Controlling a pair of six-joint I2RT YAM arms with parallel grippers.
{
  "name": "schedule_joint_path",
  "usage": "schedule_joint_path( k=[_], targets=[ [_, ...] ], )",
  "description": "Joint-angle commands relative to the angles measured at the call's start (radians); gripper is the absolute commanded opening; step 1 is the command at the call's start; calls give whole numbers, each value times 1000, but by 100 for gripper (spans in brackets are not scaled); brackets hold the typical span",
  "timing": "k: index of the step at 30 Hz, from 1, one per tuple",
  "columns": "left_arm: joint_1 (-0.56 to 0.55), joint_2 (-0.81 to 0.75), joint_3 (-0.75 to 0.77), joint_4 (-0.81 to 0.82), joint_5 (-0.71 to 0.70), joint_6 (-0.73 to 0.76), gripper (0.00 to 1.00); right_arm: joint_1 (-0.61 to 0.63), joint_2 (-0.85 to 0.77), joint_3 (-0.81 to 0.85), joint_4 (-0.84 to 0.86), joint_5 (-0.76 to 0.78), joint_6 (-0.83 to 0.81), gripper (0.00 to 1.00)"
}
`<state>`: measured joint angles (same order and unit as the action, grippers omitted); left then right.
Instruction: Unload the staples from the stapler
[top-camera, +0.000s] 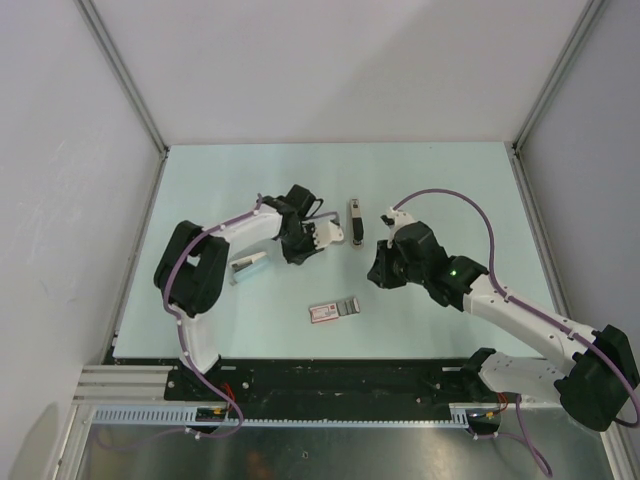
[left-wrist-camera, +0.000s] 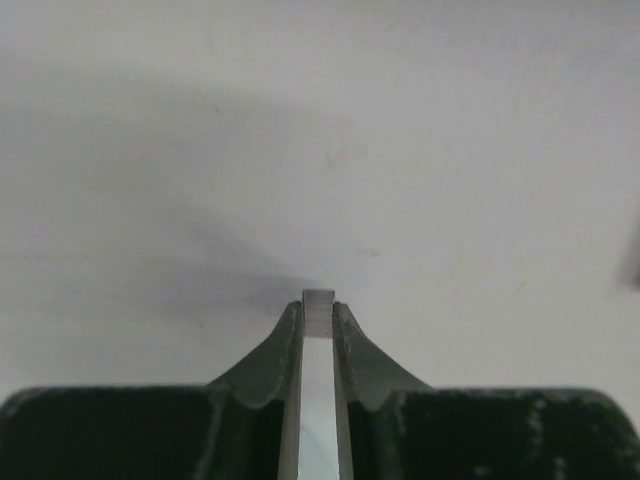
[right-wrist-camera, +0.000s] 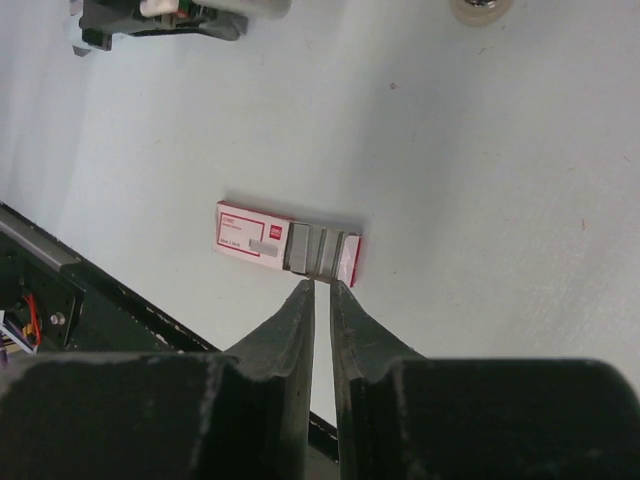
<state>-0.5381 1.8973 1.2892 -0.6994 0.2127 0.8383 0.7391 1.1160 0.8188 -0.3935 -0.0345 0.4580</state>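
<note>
The stapler (top-camera: 250, 268), pale blue and white, lies on the table beside the left arm's elbow, apart from both grippers. My left gripper (top-camera: 308, 245) hangs right of it; in the left wrist view it (left-wrist-camera: 318, 305) is shut on a short grey strip of staples (left-wrist-camera: 318, 312) held above the bare table. My right gripper (top-camera: 380, 270) hovers at the centre right. In the right wrist view it (right-wrist-camera: 321, 285) is shut and empty, its tips just short of the red-and-white staple box (right-wrist-camera: 288, 245).
The flat red-and-white staple box (top-camera: 333, 310) lies at the near middle of the table. A small dark-and-white elongated object (top-camera: 354, 222) lies between the two grippers. The table's black near edge (right-wrist-camera: 60, 270) is close to the box.
</note>
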Motion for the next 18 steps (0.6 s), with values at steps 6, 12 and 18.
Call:
schedule_joint_path(
  k=[6,12,18],
  targets=[
    [33,-218,338,-28,639,-442,0,-14,-79,24,138,-62,-9,22],
    [44,-268,362,255,849,-895,0,-35,-155,25,295,-155,40,32],
    [53,-329,198,705,849,-1421,0,-68,-190,25,467,-228,118,40]
  ],
)
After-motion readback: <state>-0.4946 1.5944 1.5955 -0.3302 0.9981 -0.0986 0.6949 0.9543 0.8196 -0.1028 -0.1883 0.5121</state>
